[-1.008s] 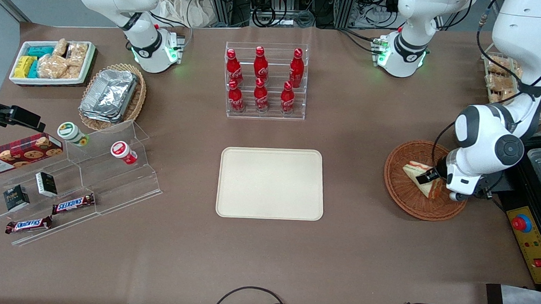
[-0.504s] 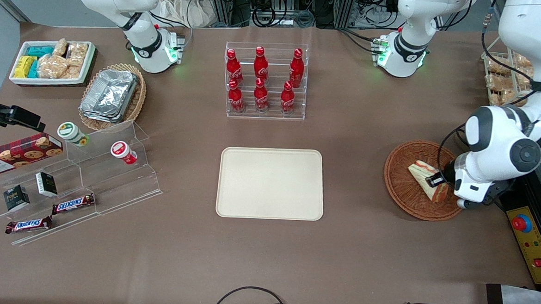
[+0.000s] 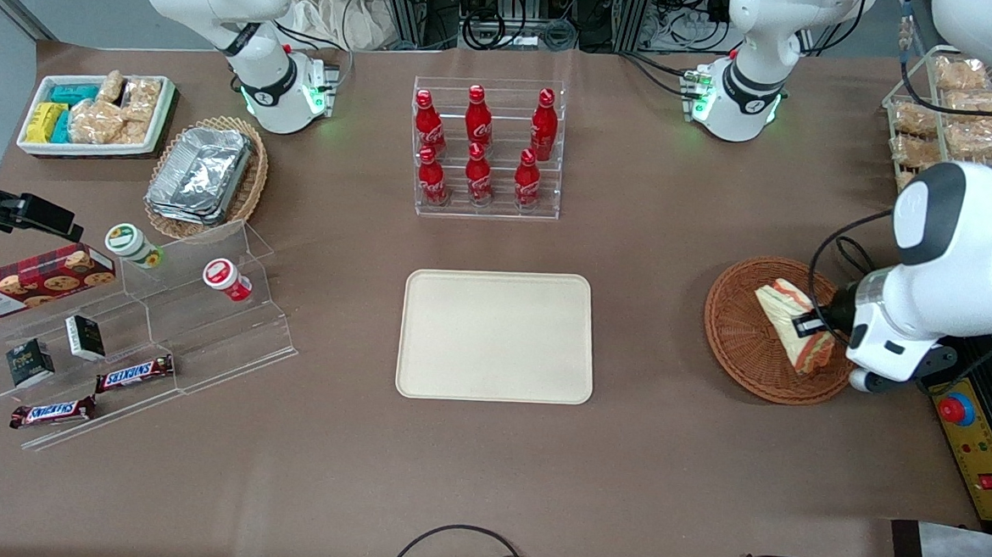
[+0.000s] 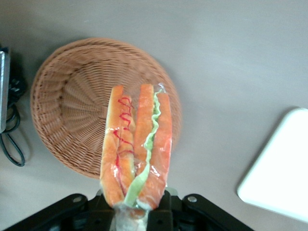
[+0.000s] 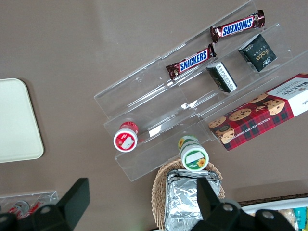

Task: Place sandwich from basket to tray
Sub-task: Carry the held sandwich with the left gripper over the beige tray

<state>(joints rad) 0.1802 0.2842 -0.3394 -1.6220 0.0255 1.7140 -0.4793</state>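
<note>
Two brown candy bars (image 5: 237, 25) on the clear acrylic stepped stand (image 5: 159, 91) read "SNICKERS" in blue letters. The red tartan cookie box (image 5: 269, 110) reads "WALKERS" on its white end. A small dark green carton (image 5: 257, 54) reads "face". The red bottles (image 3: 479, 146) carry white Coca-Cola script.

The sandwich (image 4: 137, 149) shows orange bread slices, a wavy pale-green leaf layer and thin red squiggles on its cut side; in the front view its flat face is pale cream. The black tool (image 4: 137, 211) is clamped on it above the reddish-brown woven basket (image 3: 739, 342). The tray (image 3: 496, 335) is plain cream-beige. The surface (image 3: 639, 456) is a flat, dull brown. Six red bottles (image 3: 479, 146) with white script stand in a clear rack.
</note>
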